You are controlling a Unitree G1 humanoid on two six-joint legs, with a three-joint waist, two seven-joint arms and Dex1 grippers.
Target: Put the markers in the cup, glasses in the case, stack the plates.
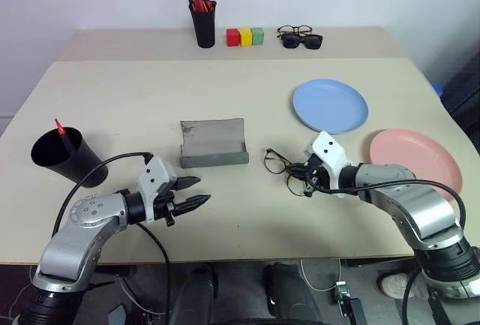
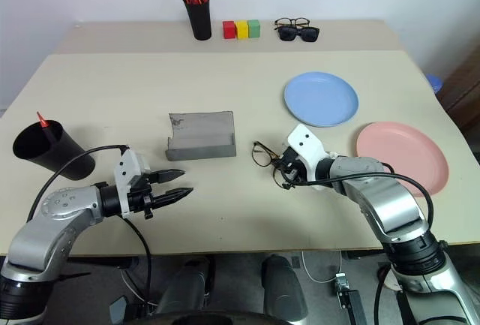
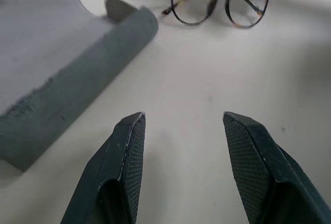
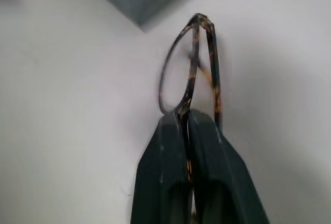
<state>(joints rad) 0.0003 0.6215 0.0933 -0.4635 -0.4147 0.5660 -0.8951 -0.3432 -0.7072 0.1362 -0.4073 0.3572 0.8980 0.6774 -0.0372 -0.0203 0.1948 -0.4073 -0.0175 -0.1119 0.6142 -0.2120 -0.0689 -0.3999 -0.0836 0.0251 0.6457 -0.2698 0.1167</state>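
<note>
The thin wire-rimmed glasses lie on the table right of the open grey case. My right gripper is shut on the glasses' frame at the bridge. My left gripper hovers open and empty near the table's front, below the case. The black cup stands at the left with a red marker sticking out of it. The light blue plate and the pink plate lie side by side at the right, not stacked.
At the back stand a black pen holder with orange-tipped pens, three coloured blocks, and black sunglasses with another pair of spectacles. The table's front edge runs just under both arms.
</note>
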